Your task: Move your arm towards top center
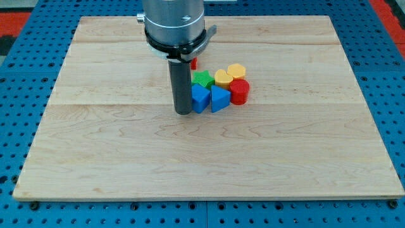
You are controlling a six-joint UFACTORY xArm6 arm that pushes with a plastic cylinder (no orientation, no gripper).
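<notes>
My tip (pixel 183 112) rests on the wooden board (pixel 126 158) a little below its middle, touching or nearly touching the left side of a blue block (pixel 200 98). Right of that lies a blue triangular block (pixel 219 99), then a red cylinder (pixel 240 91). Above them sit a green star-like block (pixel 202 78), a yellow heart-shaped block (pixel 223 78) and a yellow rounded block (pixel 236 70). A small piece of a red block (pixel 194 63) shows behind the rod. The arm's grey housing (pixel 174 22) hangs over the view's top centre.
The board lies on a blue perforated table (pixel 19 126). A red strip (pixel 387 12) shows at the view's top right corner. All blocks cluster just right of the rod.
</notes>
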